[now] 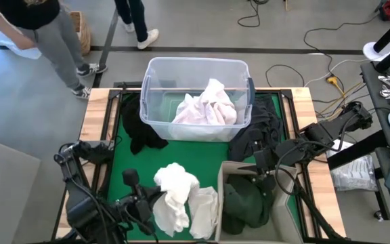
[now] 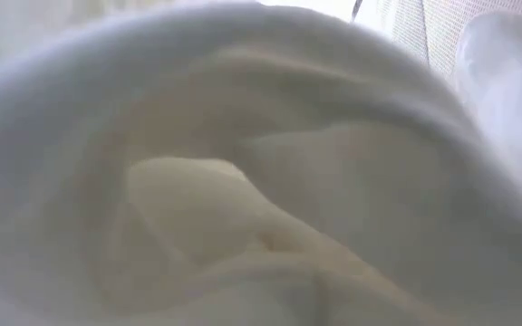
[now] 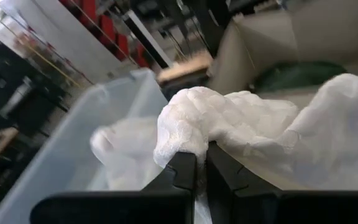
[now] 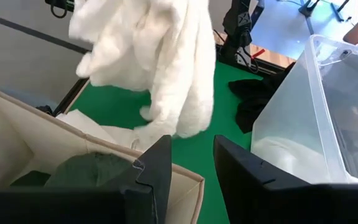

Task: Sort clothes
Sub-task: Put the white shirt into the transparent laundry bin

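Observation:
My left gripper (image 1: 152, 193) (image 3: 196, 163) is shut on a fluffy white garment (image 1: 175, 186) (image 4: 160, 62) near the table's near edge. A second white garment (image 1: 206, 211) lies flat on the green mat beside it. White and pale pink clothes (image 1: 207, 107) sit in the clear tub (image 1: 156, 95). Black clothes lie left (image 1: 137, 132) and right (image 1: 263, 132) of the tub. A dark green garment (image 1: 244, 203) (image 4: 86, 171) lies in the beige fabric box (image 1: 286, 210). My right gripper (image 1: 258, 169) (image 4: 191, 165) is open above the box's far wall and touches nothing. My left gripper pinches a bunched fold of the fluffy white garment (image 3: 188, 140) between its two fingers. It comes from the table's left side, roughly level. The garment is raised and hangs down in a clump (image 4: 173, 118). I cannot tell whether its lower end touches the cloth below.
The tub stands at the table's far edge, the beige box at the near right corner. Bare green mat (image 1: 131, 159) lies between them. White cloth fills the low view (image 2: 261, 181). People's legs (image 1: 59, 47) show on the floor beyond the table.

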Motion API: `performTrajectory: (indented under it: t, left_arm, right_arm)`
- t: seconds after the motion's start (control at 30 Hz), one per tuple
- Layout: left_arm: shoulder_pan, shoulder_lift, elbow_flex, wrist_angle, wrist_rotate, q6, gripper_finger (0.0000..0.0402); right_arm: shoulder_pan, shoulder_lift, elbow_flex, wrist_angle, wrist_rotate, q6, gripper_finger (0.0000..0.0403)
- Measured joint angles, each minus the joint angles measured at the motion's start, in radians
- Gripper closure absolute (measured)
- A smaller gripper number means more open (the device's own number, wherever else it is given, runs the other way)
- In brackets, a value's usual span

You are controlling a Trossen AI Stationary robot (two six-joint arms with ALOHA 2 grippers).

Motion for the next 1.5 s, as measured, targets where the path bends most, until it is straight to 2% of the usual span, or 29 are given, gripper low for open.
performTrajectory:
  t: [0.2,0.57,0.73,0.93,1.1,1.2,1.3,1.5]
  left_arm:
    - [0.007,-0.001,0.115,0.006,-0.114,0.148,0.0401]
    - [0.073,-0.076,0.111,0.102,-0.343,0.458,0.0401]
    - [0.134,-0.125,0.112,0.238,-0.369,0.677,0.0401]
    - [0.236,-0.17,0.111,0.525,-0.37,1.058,0.0401]
    - [0.306,-0.195,0.112,0.946,-0.364,1.514,0.0401]
    - [0.344,-0.223,0.111,1.082,-0.23,1.637,0.0401]
    - [0.383,-0.245,0.112,1.192,-0.181,1.721,0.0401]
    - [0.474,-0.258,0.112,1.249,-0.041,1.825,0.0401]
  right_arm:
    - [0.0,0.0,0.0,0.0,0.0,-0.001,0.0282]
    - [0.0,0.0,0.0,0.0,0.0,-0.003,0.0298]
    - [0.0,0.0,0.0,-0.001,0.0,-0.011,0.0303]
    - [0.0,0.0,0.0,0.0,0.0,-0.011,0.0294]
    - [0.0,0.0,0.0,-0.001,0.0,-0.017,0.0285]
    - [0.0,0.0,0.0,-0.001,0.0,-0.018,0.0282]
    - [0.0,0.0,0.0,-0.001,0.0,-0.018,0.0284]
    - [0.0,0.0,0.0,-0.002,0.0,-0.024,0.0295]
